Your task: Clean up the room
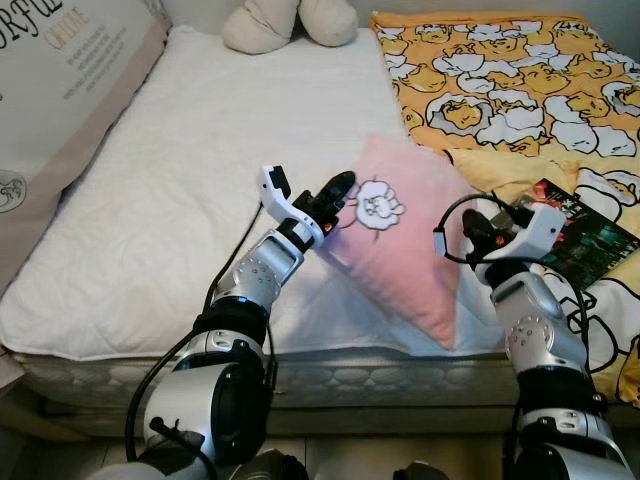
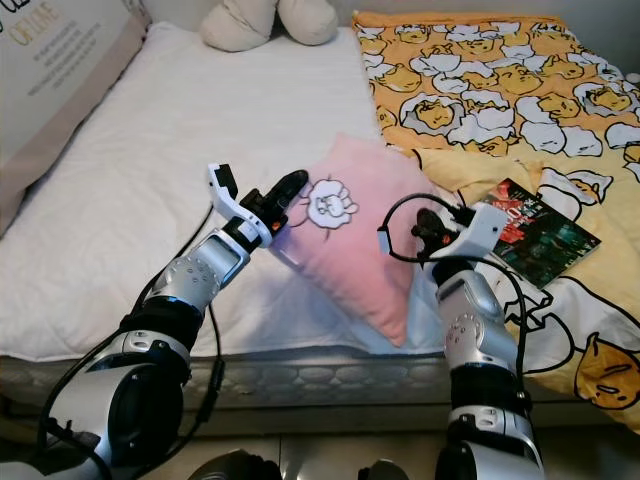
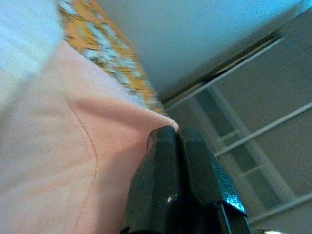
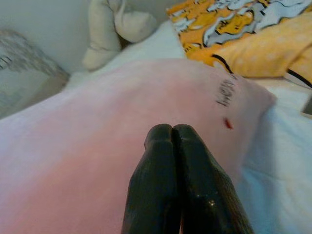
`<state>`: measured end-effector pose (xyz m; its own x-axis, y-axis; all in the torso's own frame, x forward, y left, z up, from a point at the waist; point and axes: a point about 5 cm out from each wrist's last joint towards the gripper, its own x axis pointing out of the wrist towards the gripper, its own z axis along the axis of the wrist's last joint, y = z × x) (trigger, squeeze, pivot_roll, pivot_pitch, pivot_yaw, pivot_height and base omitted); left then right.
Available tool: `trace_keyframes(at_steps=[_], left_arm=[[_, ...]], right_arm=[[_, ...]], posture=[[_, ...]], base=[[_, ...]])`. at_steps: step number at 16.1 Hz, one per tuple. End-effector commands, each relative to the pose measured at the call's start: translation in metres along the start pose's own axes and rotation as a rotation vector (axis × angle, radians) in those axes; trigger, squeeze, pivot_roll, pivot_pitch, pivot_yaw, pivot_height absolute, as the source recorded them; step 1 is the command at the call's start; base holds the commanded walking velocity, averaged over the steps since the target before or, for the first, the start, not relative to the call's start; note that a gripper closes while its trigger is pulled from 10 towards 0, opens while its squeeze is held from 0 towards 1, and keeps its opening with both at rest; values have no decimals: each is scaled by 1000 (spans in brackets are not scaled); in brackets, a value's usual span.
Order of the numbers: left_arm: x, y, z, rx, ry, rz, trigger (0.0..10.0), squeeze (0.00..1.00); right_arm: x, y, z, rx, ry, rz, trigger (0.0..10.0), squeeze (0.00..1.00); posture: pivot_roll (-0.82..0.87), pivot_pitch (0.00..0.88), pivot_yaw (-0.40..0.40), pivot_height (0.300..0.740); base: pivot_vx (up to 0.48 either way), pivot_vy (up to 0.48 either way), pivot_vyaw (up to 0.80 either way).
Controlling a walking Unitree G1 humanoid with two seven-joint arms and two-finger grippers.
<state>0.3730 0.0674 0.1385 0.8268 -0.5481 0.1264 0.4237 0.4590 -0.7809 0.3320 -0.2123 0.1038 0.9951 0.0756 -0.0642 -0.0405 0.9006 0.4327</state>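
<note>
A pink pillow [image 1: 405, 245] with a white sheep print stands tilted on the bed near its front edge, between my two grippers. My left gripper [image 1: 340, 185] is shut, with its tip against the pillow's upper left edge [image 3: 97, 146]. My right gripper [image 1: 470, 228] is also shut, and its fingers [image 4: 171, 161] press on the pillow's right side [image 4: 122, 112]. I see no fabric between the fingers of either gripper.
A white mattress [image 1: 150, 200] spreads to the left. A yellow duck-print blanket [image 1: 510, 80] covers the right side, with a dark magazine [image 1: 585, 228] lying on it. A cream plush toy [image 1: 290, 22] sits at the head, and a grey lettered cushion [image 1: 60, 70] leans at far left.
</note>
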Motion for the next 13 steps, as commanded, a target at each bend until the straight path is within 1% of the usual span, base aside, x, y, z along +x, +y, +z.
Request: trace_keyframes(at_steps=[1, 2, 3, 4, 5, 7, 11, 13], left_arm=[[5, -5, 14, 117, -21, 10, 0, 0], [2, 2, 23, 208, -31, 57, 0, 0], [-1, 7, 31, 273, -43, 100, 0, 0], [-4, 12, 38, 329, -53, 144, 0, 0], [-7, 16, 40, 390, -51, 179, 0, 0], [-6, 17, 35, 430, -44, 191, 0, 0], [-5, 17, 30, 440, -44, 197, 0, 0], [-5, 17, 29, 464, -44, 194, 0, 0]], right_arm=[[-2, 1, -4, -24, 9, -5, 10000, 0], [-6, -1, -13, -60, 30, -27, 10000, 0], [-8, -4, -20, -75, 47, -45, 10000, 0], [-10, -5, -24, -73, 53, -56, 10000, 0], [-11, -6, -26, -75, 60, -67, 10000, 0], [-11, -6, -29, -82, 69, -70, 10000, 0], [-13, -10, -32, -88, 78, -94, 10000, 0], [-13, -9, -33, -108, 82, -73, 10000, 0]], posture=[[-168, 0, 72, 706], [-169, 0, 73, 706], [-167, 0, 73, 706], [-166, 0, 75, 706], [-166, 0, 74, 706], [-165, 0, 72, 706], [-164, 0, 69, 706], [-164, 0, 68, 706]], base=[[0, 0, 0], [0, 0, 0], [0, 0, 0], [0, 0, 0], [0, 0, 0], [0, 0, 0], [0, 0, 0], [0, 0, 0]])
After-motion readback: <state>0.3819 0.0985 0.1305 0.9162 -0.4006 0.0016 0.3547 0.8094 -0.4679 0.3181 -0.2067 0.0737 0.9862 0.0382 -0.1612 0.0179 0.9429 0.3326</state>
